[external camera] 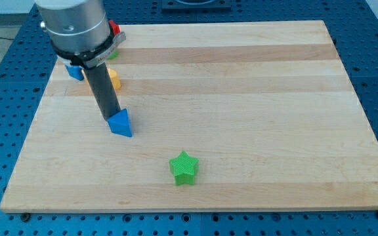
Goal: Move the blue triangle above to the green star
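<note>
Tool: a straight dark rod with no jaws, so nothing opens or closes and nothing is held. My tip (110,119) rests on the desk (241,98) at the upper left edge of the blue triangle (121,123), touching it or just short of touching; the contact line is too fine to confirm.

Blue triangle: lies flat in the left half of the desk, about midway between the view's top and bottom. One corner points toward the view's top; the broad base runs along the view's bottom side. No clear long axis can be made out.

Green star (184,168): sits toward the view's bottom, near the middle, well apart from the triangle, to its lower right.

Other blocks, all near the top left corner and partly hidden behind the arm's grey housing (77,26): a second blue block (75,71), a yellow block (114,78), a red block (115,28) and a sliver of a green block (113,55). Their shapes cannot be told
</note>
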